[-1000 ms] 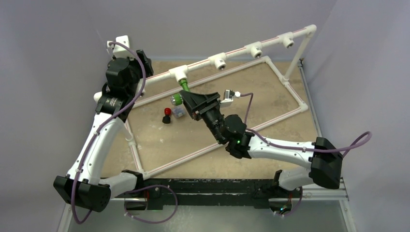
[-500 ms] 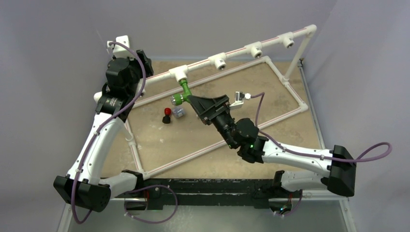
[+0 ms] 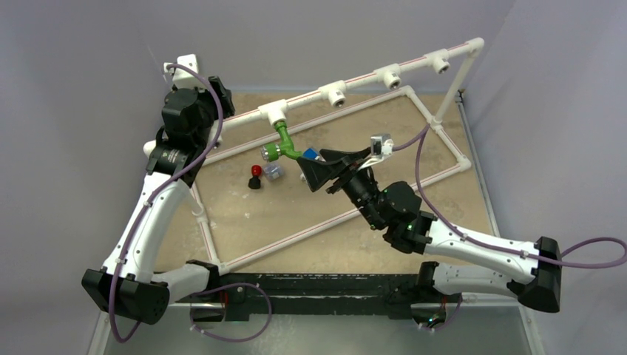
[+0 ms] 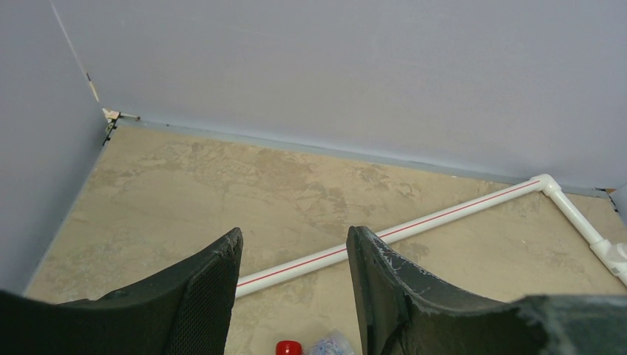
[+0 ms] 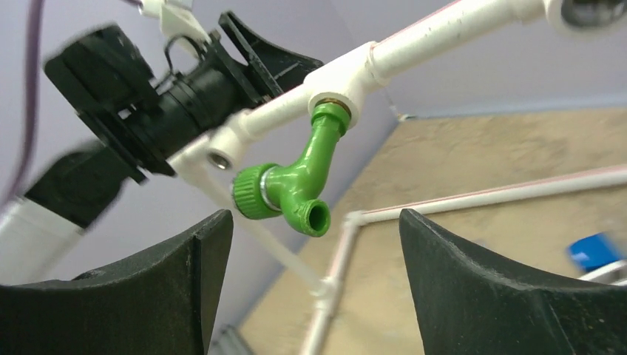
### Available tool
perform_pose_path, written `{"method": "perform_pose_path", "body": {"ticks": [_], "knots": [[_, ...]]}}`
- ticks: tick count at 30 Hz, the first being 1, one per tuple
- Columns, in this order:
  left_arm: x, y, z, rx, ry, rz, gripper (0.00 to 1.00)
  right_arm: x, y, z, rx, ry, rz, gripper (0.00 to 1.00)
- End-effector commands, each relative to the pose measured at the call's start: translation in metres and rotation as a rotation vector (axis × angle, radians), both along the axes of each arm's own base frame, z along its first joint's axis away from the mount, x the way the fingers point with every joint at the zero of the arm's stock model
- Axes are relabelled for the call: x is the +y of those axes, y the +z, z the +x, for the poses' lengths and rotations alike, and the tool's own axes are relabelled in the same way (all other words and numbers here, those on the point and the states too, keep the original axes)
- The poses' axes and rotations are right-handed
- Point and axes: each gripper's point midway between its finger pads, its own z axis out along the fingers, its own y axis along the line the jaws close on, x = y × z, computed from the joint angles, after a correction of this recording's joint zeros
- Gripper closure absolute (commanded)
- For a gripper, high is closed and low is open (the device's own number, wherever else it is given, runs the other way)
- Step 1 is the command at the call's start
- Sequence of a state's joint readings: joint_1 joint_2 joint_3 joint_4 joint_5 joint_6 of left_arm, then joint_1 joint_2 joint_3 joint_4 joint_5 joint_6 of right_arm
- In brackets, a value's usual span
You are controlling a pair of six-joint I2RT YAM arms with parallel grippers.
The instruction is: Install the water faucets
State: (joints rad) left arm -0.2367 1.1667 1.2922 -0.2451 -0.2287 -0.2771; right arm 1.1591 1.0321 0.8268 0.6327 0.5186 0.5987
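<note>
One green faucet (image 3: pixel 285 143), seated in the second-from-left tee (image 3: pixel 273 112) of the raised rail (image 3: pixel 364 83), spout curving down toward the near side, ribbed cap at its left. Open air under the spout down to the table (image 3: pixel 244 222). Two more faucets loose on the table inside the floor frame (image 3: pixel 288 237). First, a black faucet with red knob (image 3: pixel 256 176), just left of a small clear bluish piece (image 3: pixel 273 171) too blurred to name. Second, a white faucet with blue handle (image 3: pixel 310 154), mostly hidden behind the right gripper (image 5: pixel 312 214). Three faucets in all. Five tees on the rail, four of them with empty sockets facing the near side.

Just short of the green spout, the right gripper again, jaws spread wide to either side of it in the wrist view, touching nothing, holding nothing. Up by the rail's left end, near the far-left corner, the left gripper (image 4: pixel 294 244), jaws parted, table, floor pipe, the red knob and the clear piece seen between them, nothing held.

Bare tabletop from the loose faucets to the near frame pipe. Walls close on the left, far and right sides. In the right half, the rail's slanting post (image 3: pixel 452 92) and the right arm's looping cable (image 3: pixel 416 166).
</note>
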Motion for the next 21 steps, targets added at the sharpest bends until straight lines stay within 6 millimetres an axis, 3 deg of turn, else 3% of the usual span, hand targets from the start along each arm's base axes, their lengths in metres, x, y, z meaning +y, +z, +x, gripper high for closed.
{"method": "perform_pose_path", "body": {"ticks": [1,5,8,16,21], "knots": [[-0.013,-0.061,-0.022,0.228,-0.078,0.053,0.47,-0.009,0.022,0.001,-0.292,-0.053,-0.323,0.16],[-0.013,-0.061,-0.022,0.229,-0.078,0.052,0.47,-0.008,0.027,0.007,-0.505,-0.086,-0.627,0.15],[-0.013,-0.061,-0.022,0.229,-0.078,0.051,0.47,-0.006,0.032,0.009,-0.620,-0.087,-0.760,0.15],[-0.014,-0.063,-0.024,0.229,-0.083,0.051,0.47,0.002,0.048,-0.008,-1.004,-0.065,-0.969,0.13],[-0.014,-0.064,-0.024,0.229,-0.085,0.051,0.46,0.015,0.048,-0.017,-1.174,-0.079,-1.108,0.12]]}}
